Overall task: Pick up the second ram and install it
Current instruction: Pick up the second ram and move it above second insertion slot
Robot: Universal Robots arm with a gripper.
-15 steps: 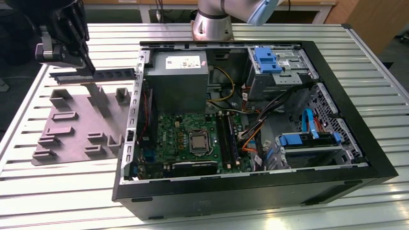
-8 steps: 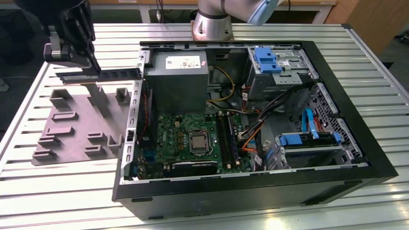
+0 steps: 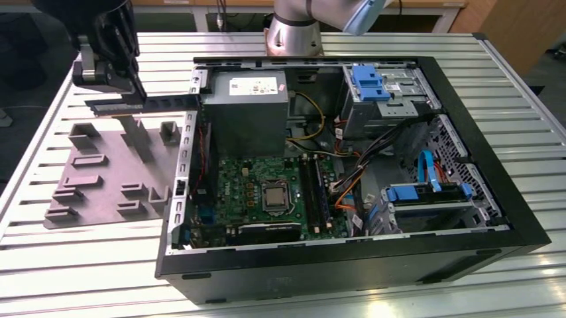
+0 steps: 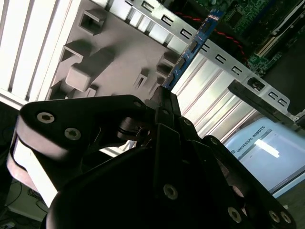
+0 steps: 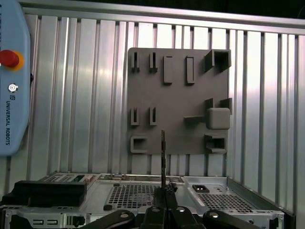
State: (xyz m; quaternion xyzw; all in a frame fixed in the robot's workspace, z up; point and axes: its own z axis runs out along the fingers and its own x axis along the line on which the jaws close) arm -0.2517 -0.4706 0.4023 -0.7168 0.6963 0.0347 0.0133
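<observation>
My gripper (image 3: 113, 101) hangs above the grey plastic tray (image 3: 97, 199) at the exterior view's left, shut on the second ram (image 3: 155, 104) near its middle. The dark stick lies level in the air and points toward the left wall of the open computer case (image 3: 181, 172). In the second wrist view the ram (image 4: 190, 47) juts out from between the fingers (image 4: 164, 102), its blue edge reaching over the case wall. The first wrist view has the ram (image 5: 163, 152) edge-on over the tray (image 5: 176, 102). The green board (image 3: 256, 192) with its long black slots (image 3: 314, 192) lies inside the case.
A grey power-supply box (image 3: 248, 112) sits in the case behind the board, with blue drive brackets (image 3: 372, 83) and cable bundles (image 3: 354, 179) to the exterior view's right. The arm's base (image 3: 296, 30) stands behind the case. The tray's raised blocks (image 3: 137, 132) rise under the gripper.
</observation>
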